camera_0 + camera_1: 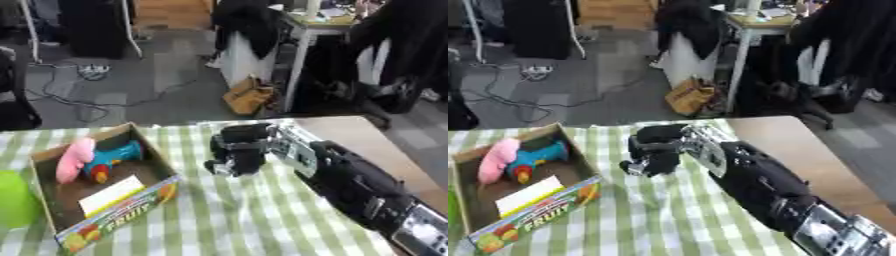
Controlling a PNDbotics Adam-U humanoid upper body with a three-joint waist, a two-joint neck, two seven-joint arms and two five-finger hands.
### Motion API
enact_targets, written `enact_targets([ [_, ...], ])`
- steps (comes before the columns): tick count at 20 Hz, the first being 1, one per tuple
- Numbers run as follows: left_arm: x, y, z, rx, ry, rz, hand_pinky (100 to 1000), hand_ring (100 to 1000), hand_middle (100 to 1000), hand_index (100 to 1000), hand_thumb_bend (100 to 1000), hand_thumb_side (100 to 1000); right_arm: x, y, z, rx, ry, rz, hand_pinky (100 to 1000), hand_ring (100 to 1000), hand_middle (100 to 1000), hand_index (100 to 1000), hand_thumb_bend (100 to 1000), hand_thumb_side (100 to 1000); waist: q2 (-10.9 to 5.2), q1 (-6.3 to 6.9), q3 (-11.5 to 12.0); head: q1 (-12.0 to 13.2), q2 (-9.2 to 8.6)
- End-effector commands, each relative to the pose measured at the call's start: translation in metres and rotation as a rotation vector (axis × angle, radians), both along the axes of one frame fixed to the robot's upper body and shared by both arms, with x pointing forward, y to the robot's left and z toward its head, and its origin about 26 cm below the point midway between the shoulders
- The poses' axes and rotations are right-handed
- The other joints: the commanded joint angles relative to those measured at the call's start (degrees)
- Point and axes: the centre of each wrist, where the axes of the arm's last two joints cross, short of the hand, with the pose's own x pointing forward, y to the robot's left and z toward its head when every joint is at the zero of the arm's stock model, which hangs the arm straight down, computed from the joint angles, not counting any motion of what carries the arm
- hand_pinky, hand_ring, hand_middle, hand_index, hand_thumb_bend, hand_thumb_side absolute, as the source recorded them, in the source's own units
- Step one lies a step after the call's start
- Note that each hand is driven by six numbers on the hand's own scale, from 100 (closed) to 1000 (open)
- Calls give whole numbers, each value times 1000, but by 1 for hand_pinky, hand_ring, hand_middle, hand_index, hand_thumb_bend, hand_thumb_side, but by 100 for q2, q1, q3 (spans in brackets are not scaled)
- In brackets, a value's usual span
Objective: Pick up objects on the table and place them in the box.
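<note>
The right hand [238,150] hung over the checked cloth [236,215], fingers curled downward; whether they held anything could not be told. Just to its left stood the box [131,202], holding a pink toy [75,159], a blue toy [112,157] and a white card [112,195].

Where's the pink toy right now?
The pink toy lies inside the cardboard box on the table's left side, against the blue toy, left of the right hand.
</note>
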Motion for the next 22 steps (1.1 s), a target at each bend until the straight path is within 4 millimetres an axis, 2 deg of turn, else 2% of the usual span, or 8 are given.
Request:
enact_targets([
  [1, -4, 2, 8, 32, -29, 10, 896, 911, 874, 886, 204, 1000, -5, 5, 44, -24, -45, 38, 100, 100, 100, 166, 100, 927, -212, -84, 10, 49, 5],
  [7, -4, 1, 8, 31, -29, 2, 896, 911, 874, 886, 205, 1000, -6, 42, 77, 4, -72, 72, 100, 100, 100, 166, 100, 928, -241, -125, 89, 14, 19],
  [12, -3, -3, 8, 19, -34, -16, 897, 911, 873, 885, 202, 1000, -3, 78, 92, 64, -127, 102, 100, 100, 100, 165, 100, 928, -197, -114, 305, -214, -49],
  [15, -2, -5, 10, 14, -41, -28, 897, 911, 873, 884, 202, 1000, 1, 97, 88, 86, -168, 112, 100, 100, 100, 165, 100, 930, -130, -100, 502, -380, -103],
  [20, -1, -9, 17, 14, -65, -49, 897, 910, 872, 883, 200, 1000, 13, 104, 78, 119, -175, 74, 100, 100, 100, 167, 100, 934, 15, -153, 747, -604, -60],
  [21, -1, -10, 18, 13, -67, -52, 897, 910, 872, 883, 200, 1000, 14, 106, 77, 125, -180, 69, 100, 100, 100, 167, 100, 987, 35, -157, 775, -629, -67],
  [22, -1, -11, 18, 9, -72, -57, 897, 910, 873, 884, 201, 1000, 15, 110, 76, 140, -189, 65, 100, 100, 100, 167, 100, 934, 60, -150, 821, -676, -95],
])
